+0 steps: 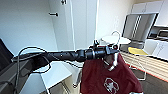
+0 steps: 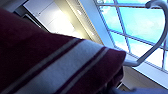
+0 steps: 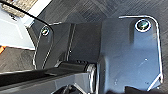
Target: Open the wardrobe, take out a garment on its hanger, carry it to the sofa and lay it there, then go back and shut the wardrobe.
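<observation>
Hanging limp from the hanger [image 1: 115, 33], dark red garment [image 1: 110, 80] at about five o'clock in the head view, emblem facing the camera. Looks soft and floppy, moderately heavy, likely to sway and slide off the thin stiff hanger; best held at the hook neck, not the cloth. Left gripper [image 1: 113, 50] clamped at the hanger near the collar, arm stretched toward three o'clock. Right gripper: cannot tell. Round white table [image 1: 115, 39] behind, at one o'clock.

Garment [image 1: 110, 80] hangs off the outstretched left arm [image 1: 72, 55], blocking centre. White tabletop [image 1: 53, 72] close below-left; wardrobe [image 1: 80, 22] ahead. Open floor [image 1: 155, 80] right.
</observation>
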`<state>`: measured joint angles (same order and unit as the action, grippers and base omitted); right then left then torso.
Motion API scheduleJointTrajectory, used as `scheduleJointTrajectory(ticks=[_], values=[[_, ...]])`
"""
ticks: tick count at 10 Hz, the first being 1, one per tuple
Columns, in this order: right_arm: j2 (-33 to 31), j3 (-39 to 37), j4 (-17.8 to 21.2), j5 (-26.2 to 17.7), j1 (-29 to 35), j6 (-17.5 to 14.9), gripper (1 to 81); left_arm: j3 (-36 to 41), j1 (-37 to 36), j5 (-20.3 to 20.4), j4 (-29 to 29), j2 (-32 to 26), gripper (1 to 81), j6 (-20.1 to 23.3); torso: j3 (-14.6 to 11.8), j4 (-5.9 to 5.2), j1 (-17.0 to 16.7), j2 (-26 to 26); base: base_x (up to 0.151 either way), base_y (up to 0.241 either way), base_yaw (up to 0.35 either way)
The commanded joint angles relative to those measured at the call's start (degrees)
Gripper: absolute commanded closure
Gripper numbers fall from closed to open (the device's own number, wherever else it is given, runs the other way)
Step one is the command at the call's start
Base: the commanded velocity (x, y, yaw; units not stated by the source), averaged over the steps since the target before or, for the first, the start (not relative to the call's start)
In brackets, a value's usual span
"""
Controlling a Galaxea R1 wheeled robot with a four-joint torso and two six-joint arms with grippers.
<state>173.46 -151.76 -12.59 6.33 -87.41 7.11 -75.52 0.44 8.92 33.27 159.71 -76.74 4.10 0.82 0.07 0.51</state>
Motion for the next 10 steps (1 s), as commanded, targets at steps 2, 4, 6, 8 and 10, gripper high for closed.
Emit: scheduleJointTrajectory(ticks=[2,4,6,8,10], values=[[0.07,0.25,0.73,-2.72,1.92,0.10,1.0,0.99,-11.20,4.17,1.80,0.70,81.1,1.42,0.00,0.00,0.00,0.00,0.000,0.000,-0.195],[0.07,0.16,0.82,-2.72,2.01,0.18,1.0,0.99,-11.20,4.17,1.88,0.53,81.1,1.42,0.00,0.00,0.00,0.00,0.000,0.000,-0.202],[0.16,0.25,0.82,-2.72,2.10,0.10,1.0,1.08,-11.20,4.17,1.89,0.26,81.1,1.42,0.00,0.00,0.00,0.00,0.000,0.000,-0.204],[0.16,0.25,0.82,-2.72,2.19,0.18,1.0,1.08,-11.20,4.17,1.89,0.18,81.1,1.51,0.00,0.00,0.00,0.00,0.000,0.000,-0.205],[0.25,0.25,0.82,-2.72,2.19,0.10,1.0,1.16,-11.20,4.17,1.89,0.26,81.1,1.51,0.00,0.00,0.00,0.00,0.000,0.000,-0.204]])
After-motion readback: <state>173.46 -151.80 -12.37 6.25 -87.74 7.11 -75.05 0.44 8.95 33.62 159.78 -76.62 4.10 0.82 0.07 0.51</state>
